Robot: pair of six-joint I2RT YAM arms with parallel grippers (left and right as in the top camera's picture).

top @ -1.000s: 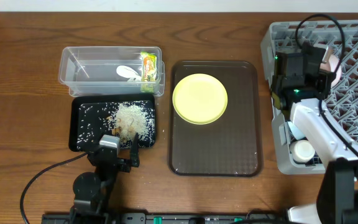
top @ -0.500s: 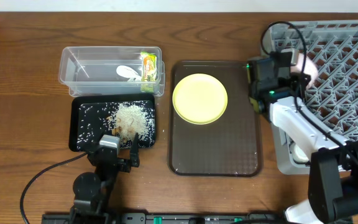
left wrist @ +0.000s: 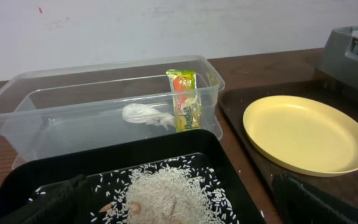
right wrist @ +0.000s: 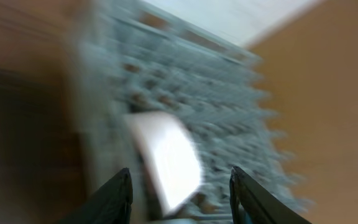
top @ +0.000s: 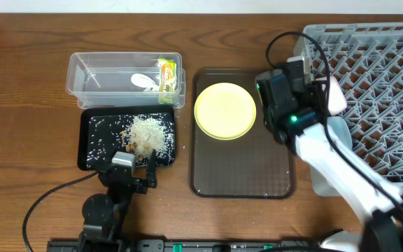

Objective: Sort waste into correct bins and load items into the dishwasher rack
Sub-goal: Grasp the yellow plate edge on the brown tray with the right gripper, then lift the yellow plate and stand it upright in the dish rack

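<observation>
1. Sitting on the brown serving tray (top: 243,168): pale-yellow plate (top: 225,110), not yet in the dishwasher rack (top: 390,91).
2. Snack wrapper (top: 167,74) and white scrap (top: 144,82) lie in the clear tub (top: 89,70); rice crumbs (top: 149,133) in the black tray (top: 93,157).
3. Right gripper (right wrist: 179,180) and left gripper (left wrist: 179,208): jaws apart, empty.

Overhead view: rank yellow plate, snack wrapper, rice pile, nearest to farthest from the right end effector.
1. Yellow plate, on the brown tray, beside the right end effector.
2. Snack wrapper, in the clear tub.
3. Rice pile, in the black tray.
</observation>
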